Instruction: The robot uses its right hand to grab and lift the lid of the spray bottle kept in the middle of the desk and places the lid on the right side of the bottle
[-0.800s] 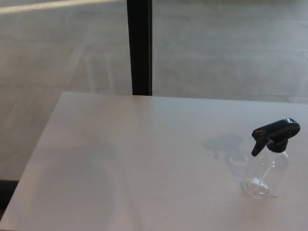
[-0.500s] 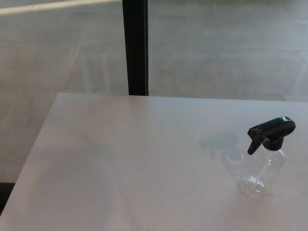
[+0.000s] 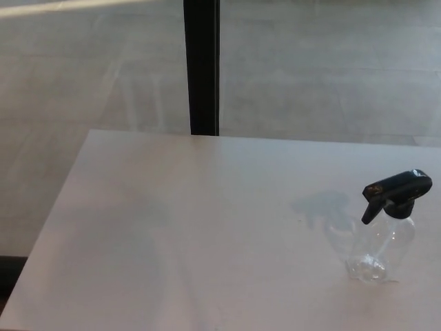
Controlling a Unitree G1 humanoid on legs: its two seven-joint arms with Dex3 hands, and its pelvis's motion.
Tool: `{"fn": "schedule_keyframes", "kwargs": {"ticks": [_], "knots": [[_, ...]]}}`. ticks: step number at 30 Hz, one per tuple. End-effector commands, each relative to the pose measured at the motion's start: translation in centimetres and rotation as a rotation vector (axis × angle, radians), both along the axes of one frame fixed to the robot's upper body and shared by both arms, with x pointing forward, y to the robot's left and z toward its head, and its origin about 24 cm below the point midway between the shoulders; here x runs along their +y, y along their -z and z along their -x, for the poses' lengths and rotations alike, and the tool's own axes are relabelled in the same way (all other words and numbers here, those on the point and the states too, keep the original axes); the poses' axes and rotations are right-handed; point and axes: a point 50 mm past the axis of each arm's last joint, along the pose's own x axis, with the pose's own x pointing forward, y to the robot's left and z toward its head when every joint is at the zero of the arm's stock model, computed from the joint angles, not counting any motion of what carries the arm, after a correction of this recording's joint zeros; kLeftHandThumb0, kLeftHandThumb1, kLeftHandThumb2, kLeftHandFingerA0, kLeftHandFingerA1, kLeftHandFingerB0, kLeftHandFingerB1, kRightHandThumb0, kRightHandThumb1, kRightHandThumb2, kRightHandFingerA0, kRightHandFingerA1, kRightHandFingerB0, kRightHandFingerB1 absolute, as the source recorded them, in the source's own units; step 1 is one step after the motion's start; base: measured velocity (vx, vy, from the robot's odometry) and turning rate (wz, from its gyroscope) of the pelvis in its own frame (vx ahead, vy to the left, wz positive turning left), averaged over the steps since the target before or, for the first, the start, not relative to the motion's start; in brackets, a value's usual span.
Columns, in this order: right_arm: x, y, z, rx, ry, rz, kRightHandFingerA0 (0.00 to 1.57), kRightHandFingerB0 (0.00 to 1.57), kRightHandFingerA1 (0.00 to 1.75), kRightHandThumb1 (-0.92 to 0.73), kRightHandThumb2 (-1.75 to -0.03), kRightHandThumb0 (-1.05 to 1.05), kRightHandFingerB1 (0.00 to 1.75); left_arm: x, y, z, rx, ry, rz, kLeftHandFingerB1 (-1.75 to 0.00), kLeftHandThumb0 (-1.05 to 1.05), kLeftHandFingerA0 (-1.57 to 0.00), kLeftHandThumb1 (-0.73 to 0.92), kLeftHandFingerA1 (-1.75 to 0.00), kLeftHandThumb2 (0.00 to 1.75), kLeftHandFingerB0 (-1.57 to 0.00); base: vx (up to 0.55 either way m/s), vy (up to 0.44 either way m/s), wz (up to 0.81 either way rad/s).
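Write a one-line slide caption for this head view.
Clear spray bottle with black trigger lid on, upright on white desk; no robot hand visible.

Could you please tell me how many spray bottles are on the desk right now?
1. The bottle, clear with its black lid still on, stands upright near the desk's right edge. Nothing seems hidden, though the desk continues past the frame.
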Motion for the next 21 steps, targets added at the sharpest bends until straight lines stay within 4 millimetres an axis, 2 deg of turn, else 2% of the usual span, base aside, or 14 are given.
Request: {"fn": "schedule_keyframes", "kwargs": {"ticks": [1,2,3,4,5,6,9,10,11,12,14,15,20,21], "knots": [[9.9,-6.4,-4.9,0.013,-0.449,0.32,0.01,0.0,0.52,-0.37,-0.95,-0.36,0.48,0.5,-0.6,-0.5,-0.022,0.003,-0.019,-0.4,-0.79,-0.58,0.84,-0.5,0.65,-0.4,0.0,0.0,0.0],[10.6,-6.2,-5.3,0.037,-0.47,0.331,0.02,0.0,0.53,-0.34,-0.93,-0.37,0.47,0.5,-0.6,-0.5,-0.025,-0.001,-0.014,-0.4,-0.79,-0.57,0.84,-0.51,0.65,-0.4,0.0,0.0,0.0],[11.6,-5.9,-5.9,0.079,-0.503,0.358,0.04,0.15,0.4,-0.5,-0.83,-0.74,0.42,0.5,-0.6,-0.5,-0.024,-0.001,-0.012,-0.4,-0.79,-0.56,0.84,-0.49,0.65,-0.4,0.0,0.0,0.0],[12.3,-5.5,-6.3,0.109,-0.524,0.381,0.03,0.0,0.54,-0.33,-0.93,-0.37,0.47,0.5,-0.6,-0.5,-0.023,0.004,-0.013,-0.39,-0.79,-0.55,0.85,-0.49,0.65,-0.39,0.0,0.0,0.0],[13.7,-4.7,-6.9,0.177,-0.56,0.44,0.03,0.14,0.41,-0.5,-0.85,-0.77,0.43,0.5,-0.6,-0.5,-0.02,0.008,-0.016,-0.39,-0.79,-0.56,0.84,-0.48,0.65,-0.4,0.0,0.0,0.0],[14.6,-3.5,-7.4,0.22,-0.61,0.492,0.05,0.11,0.33,-0.48,-0.84,-0.71,0.36,0.5,-0.6,-0.5,-0.02,0.016,-0.019,-0.39,-0.79,-0.59,0.85,-0.5,0.65,-0.41,0.0,0.0,0.0],[16.4,-1.8,-7.8,0.3,-0.701,0.557,0.04,0.09,0.32,-0.49,-0.86,-0.73,0.35,0.4,-0.5,-0.4,-0.019,0.021,-0.009,-0.4,-0.8,-0.56,0.84,-0.52,0.65,-0.4,0.0,0.0,0.0],[17.0,-1.4,-7.8,0.328,-0.727,0.59,0.05,0.12,0.33,-0.64,-0.6,-0.71,0.26,0.4,-0.5,-0.4,-0.023,0.013,-0.004,-0.41,-0.8,-0.58,0.83,-0.54,0.65,-0.42,0.0,0.0,0.0],[17.7,-0.9,-7.8,0.359,-0.761,0.623,0.05,0.12,0.31,-0.63,-0.6,-0.68,0.25,0.4,-0.5,-0.3,-0.025,0.009,0.0,-0.4,-0.81,-0.57,0.84,-0.55,0.64,-0.41,0.0,0.0,0.0],[18.4,-0.3,-7.8,0.391,-0.799,0.649,0.04,0.08,0.31,-0.45,-0.83,-0.67,0.35,0.3,-0.5,-0.3,-0.017,0.021,-0.005,-0.39,-0.8,-0.56,0.85,-0.5,0.65,-0.39,0.0,0.0,0.0],[19.4,0.2,-7.9,0.423,-0.845,0.673,0.03,0.08,0.32,-0.46,-0.83,-0.67,0.36,0.3,-0.4,-0.2,-0.013,0.019,-0.006,-0.39,-0.8,-0.56,0.84,-0.51,0.65,-0.39,0.0,0.0,0.0],[19.7,0.5,-8.0,0.428,-0.856,0.671,0.04,0.13,0.32,-0.59,-0.61,-0.6,0.26,0.3,-0.4,-0.2,-0.008,0.013,-0.005,-0.39,-0.8,-0.55,0.84,-0.49,0.65,-0.38,0.0,0.0,0.0],[20.7,0.9,-8.3,0.446,-0.895,0.664,0.07,0.14,0.43,-0.59,-0.6,-0.59,0.26,0.4,-0.5,-0.3,-0.012,0.018,-0.008,-0.39,-0.81,-0.57,0.84,-0.5,0.65,-0.4,0.0,0.0,0.0],[20.8,1.2,-8.3,0.463,-0.908,0.678,0.03,0.0,0.53,-0.43,-0.97,-0.35,0.49,0.4,-0.5,-0.3,-0.012,0.021,-0.011,-0.4,-0.81,-0.56,0.84,-0.5,0.65,-0.4,0.0,0.0,0.0]]}}
